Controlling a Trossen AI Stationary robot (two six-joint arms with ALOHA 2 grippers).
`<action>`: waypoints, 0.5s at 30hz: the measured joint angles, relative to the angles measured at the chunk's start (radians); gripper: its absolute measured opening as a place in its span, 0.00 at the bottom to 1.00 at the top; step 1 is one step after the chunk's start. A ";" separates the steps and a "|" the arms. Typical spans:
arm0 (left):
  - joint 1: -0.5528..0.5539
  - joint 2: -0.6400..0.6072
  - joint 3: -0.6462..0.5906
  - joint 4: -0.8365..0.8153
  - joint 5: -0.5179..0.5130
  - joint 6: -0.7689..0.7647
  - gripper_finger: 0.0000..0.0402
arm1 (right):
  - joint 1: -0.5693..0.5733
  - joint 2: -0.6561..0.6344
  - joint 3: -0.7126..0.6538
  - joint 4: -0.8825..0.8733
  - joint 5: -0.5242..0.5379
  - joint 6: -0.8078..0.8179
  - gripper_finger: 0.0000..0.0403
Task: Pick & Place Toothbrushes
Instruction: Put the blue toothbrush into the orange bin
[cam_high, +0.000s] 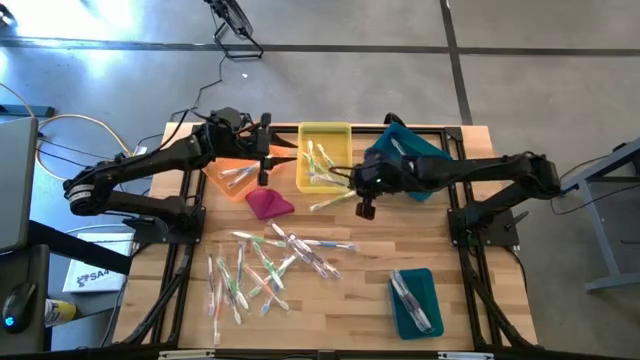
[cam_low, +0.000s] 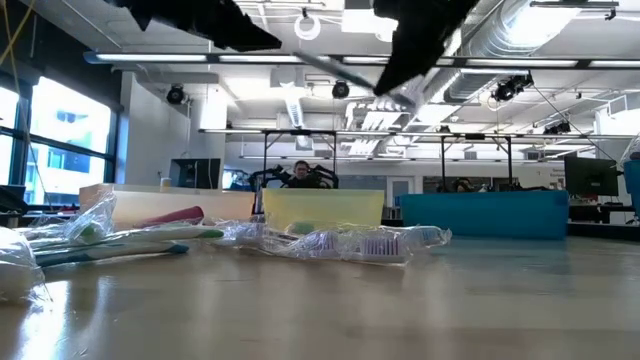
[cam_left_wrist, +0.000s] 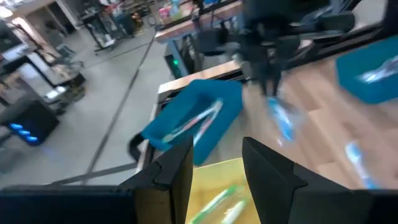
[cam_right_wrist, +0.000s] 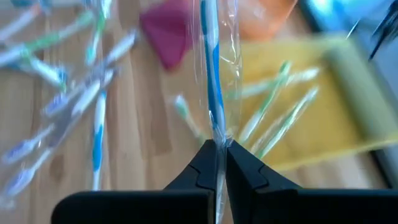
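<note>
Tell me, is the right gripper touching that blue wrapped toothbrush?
Touching. The right wrist view shows the right gripper with its fingers closed on the wrapped blue toothbrush.

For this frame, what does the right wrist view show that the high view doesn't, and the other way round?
Only the right wrist view shows the right tool pinched shut on a blue toothbrush in a clear wrapper.

Only the high view shows the left tool above the orange bin, the two teal bins, and the whole table.

Both show the yellow bin, the magenta cloth and the loose toothbrushes.
</note>
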 joint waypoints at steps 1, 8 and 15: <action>0.000 0.001 0.000 -0.003 0.012 -0.016 0.33 | 0.000 -0.009 0.001 0.027 0.002 -0.018 0.01; -0.001 0.057 -0.002 0.001 0.127 -0.082 0.33 | 0.001 -0.015 0.002 0.185 -0.007 -0.121 0.01; -0.001 0.094 -0.002 0.113 0.242 -0.123 0.33 | 0.000 -0.015 0.002 0.314 -0.004 -0.167 0.01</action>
